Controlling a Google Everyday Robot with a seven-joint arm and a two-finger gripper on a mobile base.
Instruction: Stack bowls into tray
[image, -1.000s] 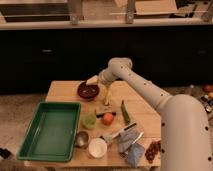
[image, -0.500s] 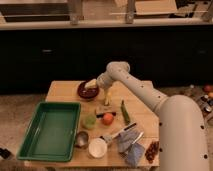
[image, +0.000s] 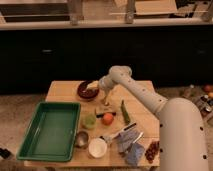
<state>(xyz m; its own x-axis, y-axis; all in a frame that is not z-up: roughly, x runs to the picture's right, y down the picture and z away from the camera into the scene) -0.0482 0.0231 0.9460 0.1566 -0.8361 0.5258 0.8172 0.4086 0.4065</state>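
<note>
A wide, shallow, dark red-brown bowl sits at the back of the wooden table. My gripper reaches from the right and is at the bowl's right rim, over or in it. I cannot tell whether it touches the bowl. The large green tray lies at the table's front left, with nothing in it. A small green vessel, a metal vessel and a white vessel stand to the right of the tray.
An orange fruit and a long green vegetable lie mid-table. A grey-blue folded cloth and a dark red cluster are at the front right. A small pale item lies under the arm. Dark cabinets stand behind.
My gripper has moved down, at the bowl's right rim. The bowl and the other things have not moved.
</note>
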